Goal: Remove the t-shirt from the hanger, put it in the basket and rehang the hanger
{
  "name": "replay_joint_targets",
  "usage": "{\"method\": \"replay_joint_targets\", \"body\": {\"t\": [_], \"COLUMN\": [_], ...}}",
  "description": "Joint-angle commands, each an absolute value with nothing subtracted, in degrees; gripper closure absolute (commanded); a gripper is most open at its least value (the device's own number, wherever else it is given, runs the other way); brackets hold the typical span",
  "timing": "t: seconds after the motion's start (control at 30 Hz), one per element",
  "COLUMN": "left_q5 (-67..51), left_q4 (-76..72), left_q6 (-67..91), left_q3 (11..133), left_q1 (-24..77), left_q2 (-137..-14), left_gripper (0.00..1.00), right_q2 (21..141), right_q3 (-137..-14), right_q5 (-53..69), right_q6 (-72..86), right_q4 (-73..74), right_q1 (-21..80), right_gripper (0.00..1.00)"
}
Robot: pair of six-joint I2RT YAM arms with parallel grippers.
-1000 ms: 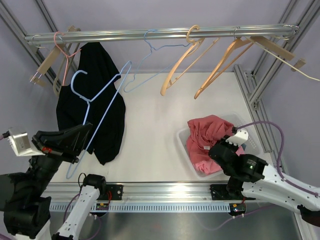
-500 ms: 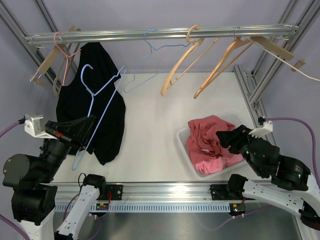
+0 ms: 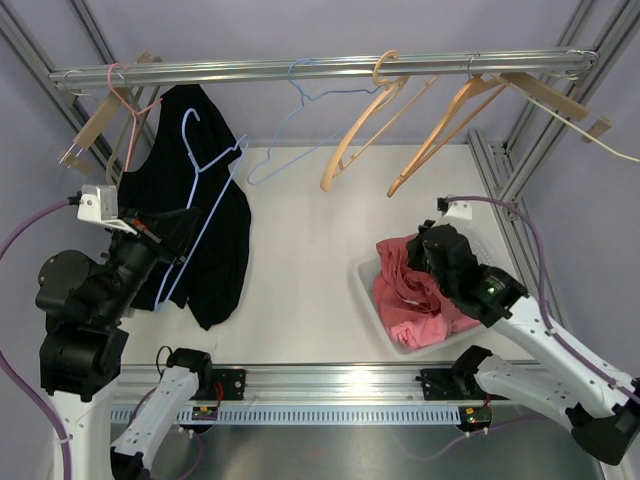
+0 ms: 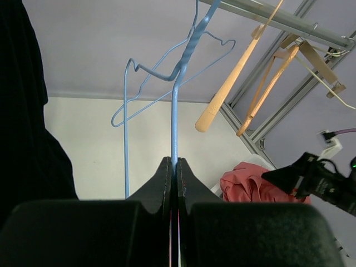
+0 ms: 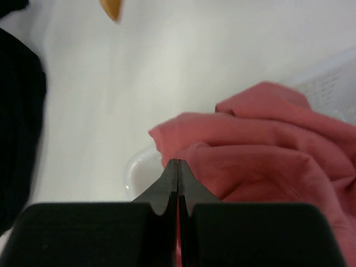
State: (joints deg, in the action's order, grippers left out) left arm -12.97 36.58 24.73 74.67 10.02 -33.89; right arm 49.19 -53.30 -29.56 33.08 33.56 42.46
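Note:
My left gripper (image 3: 182,232) is shut on the wire of a light blue hanger (image 3: 212,185) and holds it up in front of a black t-shirt (image 3: 205,250) that hangs from the rail at the left. In the left wrist view the wire (image 4: 173,111) runs straight up out of the closed jaws, with the black shirt (image 4: 22,111) at the left edge. The held hanger is bare. A red t-shirt (image 3: 410,290) lies bunched in a white bin (image 3: 363,285). My right gripper (image 3: 420,245) is shut and empty just above the red shirt's (image 5: 267,150) edge and the bin rim (image 5: 136,172).
A metal rail (image 3: 320,68) spans the back, carrying a pink hanger (image 3: 125,100), another blue wire hanger (image 3: 290,120) and four wooden hangers (image 3: 360,130) (image 3: 440,130). Frame posts stand at both sides. The white table (image 3: 300,240) lies between the black shirt and the bin.
My left gripper has moved the blue hanger down and back toward the rail. My right arm has risen a little over the bin, its gripper now shut.

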Motion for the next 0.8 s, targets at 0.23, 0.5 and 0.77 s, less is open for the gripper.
{"method": "replay_joint_targets", "body": {"t": [0.23, 0.5, 0.77], "left_q5": [-11.34, -20.28, -24.78], "left_q4": [31.82, 25.95, 14.25], "left_q6": [23.20, 22.67, 23.82], "left_q3": [77.43, 80.68, 81.47], "left_q1": [10.20, 10.20, 10.20], "left_q2": [-40.77, -50.18, -58.18], "left_gripper": [1.00, 1.00, 1.00], "right_q2": [35.28, 22.85, 25.49], "right_q3": [-23.48, -23.28, -26.45], "right_q5": [-19.60, -23.47, -15.92], "right_q6": [53.15, 50.72, 46.41], "right_q4": [22.94, 28.91, 29.00], "right_q1": [40.87, 40.78, 40.87], "right_gripper": [1.00, 0.99, 0.87]}}
